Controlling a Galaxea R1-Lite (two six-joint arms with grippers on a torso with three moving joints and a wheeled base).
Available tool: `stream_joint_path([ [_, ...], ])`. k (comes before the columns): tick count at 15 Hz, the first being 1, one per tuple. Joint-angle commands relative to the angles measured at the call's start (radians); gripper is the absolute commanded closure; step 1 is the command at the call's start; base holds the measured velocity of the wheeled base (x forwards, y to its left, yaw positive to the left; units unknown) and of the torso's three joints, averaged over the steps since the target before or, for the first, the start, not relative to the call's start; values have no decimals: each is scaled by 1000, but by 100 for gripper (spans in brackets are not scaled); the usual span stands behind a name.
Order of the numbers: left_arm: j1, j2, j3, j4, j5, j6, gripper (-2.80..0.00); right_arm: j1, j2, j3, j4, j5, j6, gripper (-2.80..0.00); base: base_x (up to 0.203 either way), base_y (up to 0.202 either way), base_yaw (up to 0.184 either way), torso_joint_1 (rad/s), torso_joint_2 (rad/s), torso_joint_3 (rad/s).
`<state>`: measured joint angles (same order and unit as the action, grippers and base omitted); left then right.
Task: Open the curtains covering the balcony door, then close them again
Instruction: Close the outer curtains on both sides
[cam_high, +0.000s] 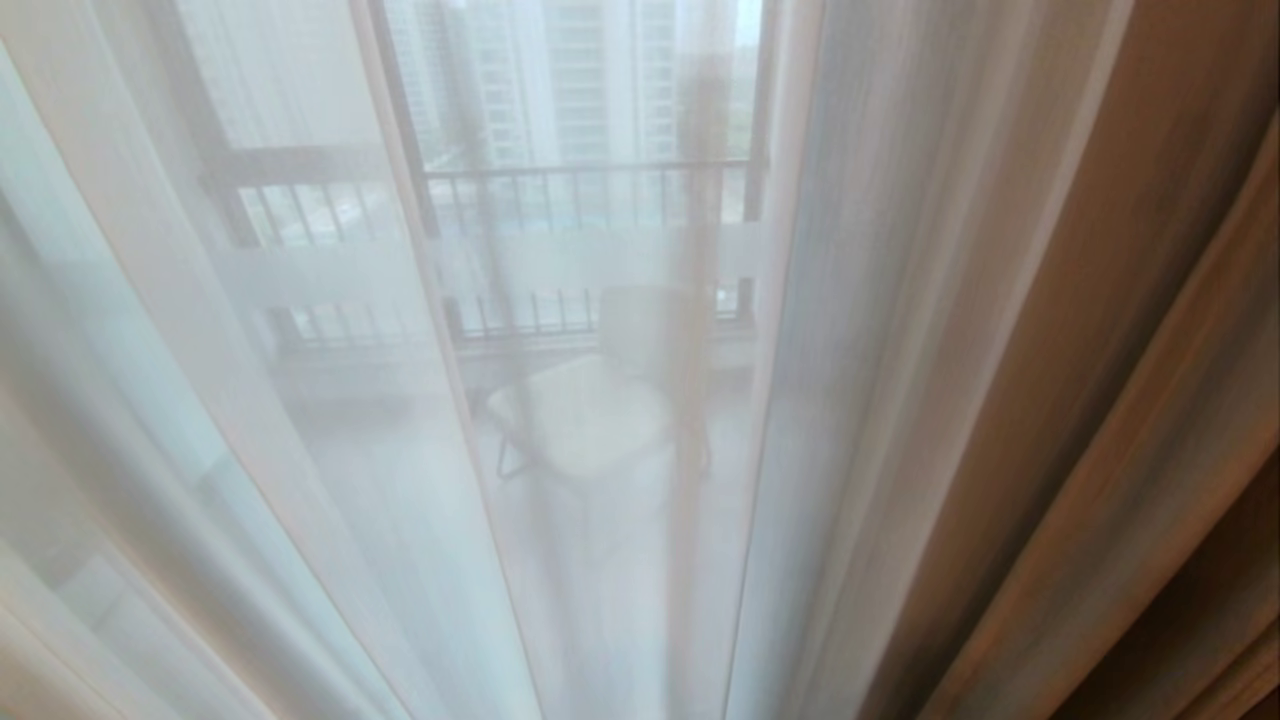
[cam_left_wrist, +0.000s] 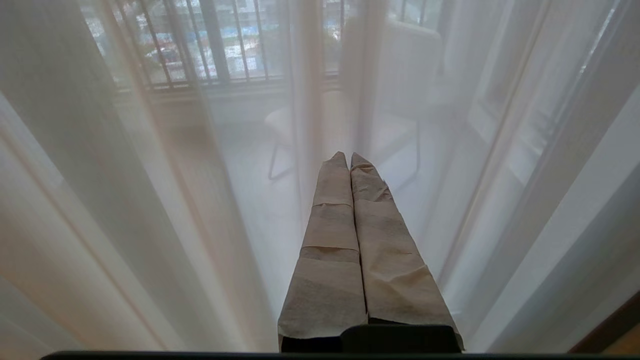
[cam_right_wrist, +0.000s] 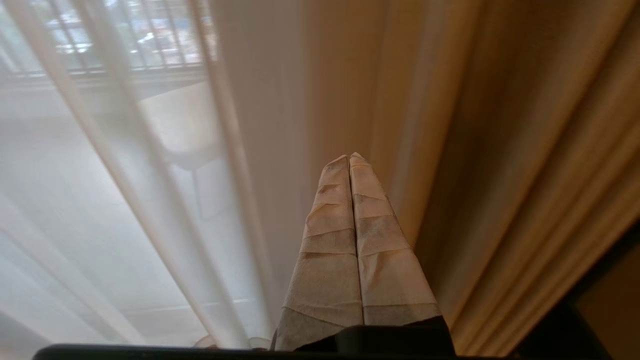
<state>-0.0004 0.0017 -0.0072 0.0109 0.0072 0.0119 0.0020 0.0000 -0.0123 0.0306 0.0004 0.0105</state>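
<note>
Thin cream-white sheer curtains (cam_high: 330, 420) hang drawn across the balcony door (cam_high: 398, 130), whose dark frame and frosted strip show faintly through the fabric. A heavy brown drape (cam_high: 1110, 380) hangs bunched in folds at the right. Neither arm appears in the head view. In the left wrist view, my left gripper (cam_left_wrist: 349, 156) is shut and empty, its tape-wrapped fingers (cam_left_wrist: 330, 235) pointing at the sheer (cam_left_wrist: 150, 210) just short of it. My right gripper (cam_right_wrist: 349, 157) is also shut and empty, pointing at the seam where the sheer (cam_right_wrist: 125, 190) meets the heavy drape (cam_right_wrist: 475, 150).
Through the sheer I see a white chair (cam_high: 585, 405) on the balcony and a railing with bars (cam_high: 590, 195) behind it, with tall buildings beyond. A strip of wooden floor (cam_left_wrist: 622, 345) shows at the corner of the left wrist view.
</note>
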Motion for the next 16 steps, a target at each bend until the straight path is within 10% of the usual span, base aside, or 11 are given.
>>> stream_joint_path([
  [1,2,-2,1,0,0,0,0,3,2,0,0,0,0,0,0,0,0,0,0,0],
  [16,2,-2,1,-2,0,-1,0,3,1,0,0,0,0,0,0,0,0,0,0,0],
])
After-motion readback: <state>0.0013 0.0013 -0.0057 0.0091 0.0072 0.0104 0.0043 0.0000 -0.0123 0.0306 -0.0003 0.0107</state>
